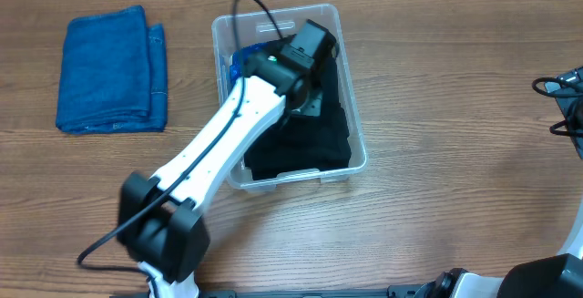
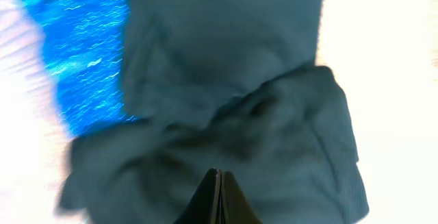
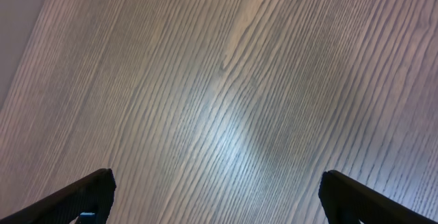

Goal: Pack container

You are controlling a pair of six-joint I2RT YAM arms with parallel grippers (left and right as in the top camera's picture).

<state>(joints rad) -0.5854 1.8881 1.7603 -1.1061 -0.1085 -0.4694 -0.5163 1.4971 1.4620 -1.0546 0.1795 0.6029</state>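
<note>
Left tool (pinched shut), black cloth beneath, inside clear container

The left arm is a long white link with smooth, rounded edges, capped at both ends by chunky black housings: the base joint and the wrist block. A small green light glows near the wrist block, and a thin black cable arcs out of it. The fingers of the left gripper are black and tapered. Those of the right gripper are black too, and one carries a small blue spot.
</note>
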